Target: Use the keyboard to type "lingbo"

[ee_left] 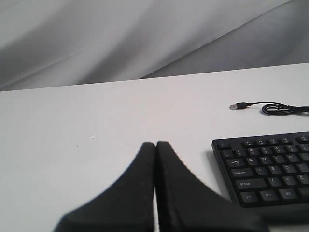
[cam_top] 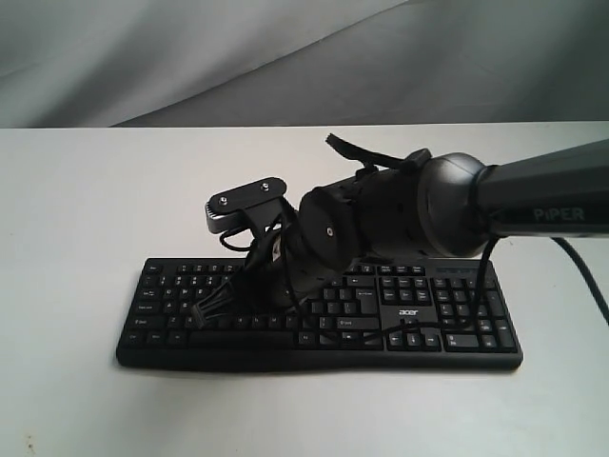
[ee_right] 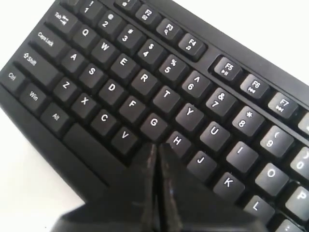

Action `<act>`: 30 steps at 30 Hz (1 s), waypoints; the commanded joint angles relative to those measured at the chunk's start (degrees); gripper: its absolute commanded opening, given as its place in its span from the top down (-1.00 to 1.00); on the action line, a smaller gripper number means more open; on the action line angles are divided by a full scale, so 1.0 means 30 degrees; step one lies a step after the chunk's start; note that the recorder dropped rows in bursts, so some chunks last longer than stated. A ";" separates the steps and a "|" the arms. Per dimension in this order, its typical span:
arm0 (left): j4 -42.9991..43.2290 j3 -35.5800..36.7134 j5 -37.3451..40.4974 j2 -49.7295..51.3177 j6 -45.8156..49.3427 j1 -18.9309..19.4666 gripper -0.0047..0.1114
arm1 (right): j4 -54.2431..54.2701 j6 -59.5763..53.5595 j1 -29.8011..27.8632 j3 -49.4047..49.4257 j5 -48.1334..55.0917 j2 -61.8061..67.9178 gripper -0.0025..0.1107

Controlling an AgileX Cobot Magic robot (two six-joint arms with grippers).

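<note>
The black keyboard point(cam_top: 409, 319) with white legends lies on the white table; the exterior view shows its small "acer" logo. My right gripper point(ee_right: 157, 146) is shut with nothing in it, its joined tips low over the keyboard point(ee_right: 145, 77) where the B key would lie, between V and H. I cannot tell whether the tips touch a key. From outside, the right arm reaches across the letter keys and hides them, fingertips point(cam_top: 276, 293) included. My left gripper point(ee_left: 156, 144) is shut and empty, held well above the table, off to the left of the keyboard point(ee_left: 270, 166).
The keyboard's thin black USB cable point(ee_left: 270, 107) lies coiled on the table behind it, plug end loose. A grey cloth backdrop point(cam_top: 190, 57) hangs behind the table. The right wrist camera bracket point(cam_top: 243, 205) sticks up over the keys.
</note>
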 commanded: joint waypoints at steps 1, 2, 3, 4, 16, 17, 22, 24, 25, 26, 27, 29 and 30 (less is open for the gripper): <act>-0.0155 0.0083 -0.0088 -0.0049 -0.0078 0.0037 0.91 | -0.0161 0.0000 -0.0162 0.0062 -0.0266 0.0478 0.96; -0.0155 0.0083 -0.0088 -0.0049 -0.0078 0.0037 0.91 | -0.0106 0.0000 -0.0162 0.0062 -0.0233 0.0629 0.96; -0.0155 0.0083 -0.0088 -0.0049 -0.0078 0.0037 0.91 | -0.0106 0.0000 -0.0162 0.0062 -0.0233 0.0629 0.96; -0.0155 0.0083 -0.0088 -0.0049 -0.0078 0.0037 0.91 | -0.0106 0.0000 -0.0162 0.0062 -0.0233 0.0629 0.96; -0.0155 0.0083 -0.0088 -0.0049 -0.0078 0.0037 0.91 | -0.0073 0.0000 -0.0162 0.0062 -0.0502 0.0629 0.96; -0.0155 0.0083 -0.0088 -0.0049 -0.0078 0.0037 0.91 | -0.0073 0.0000 -0.0162 0.0062 -0.0502 0.0629 0.96; -0.0155 0.0083 -0.0088 -0.0049 -0.0078 0.0037 0.91 | -0.0073 0.0000 -0.0162 0.0062 -0.0432 0.0629 0.96; -0.0155 0.0083 -0.0088 -0.0049 -0.0078 0.0037 0.91 | -0.0073 0.0000 -0.0162 0.0062 -0.0432 0.0629 0.96; -0.0155 0.0083 -0.0088 -0.0049 -0.0078 0.0037 0.91 | -0.0073 0.0000 -0.0162 0.0062 -0.0432 0.0629 0.96; -0.0155 0.0083 -0.0088 -0.0049 -0.0078 0.0037 0.91 | -0.0073 0.0000 -0.0162 0.0062 -0.0432 0.0629 0.96; -0.0155 0.0083 -0.0088 -0.0049 -0.0078 0.0037 0.91 | -0.0073 0.0000 -0.0162 0.0062 -0.0432 0.0629 0.96; -0.0155 0.0083 -0.0088 -0.0049 -0.0078 0.0037 0.91 | -0.0073 0.0000 -0.0162 0.0062 -0.0438 0.0662 0.96; -0.0155 0.0083 -0.0088 -0.0049 -0.0078 0.0037 0.91 | -0.0073 0.0103 -0.0162 0.0062 -0.0438 0.0701 0.96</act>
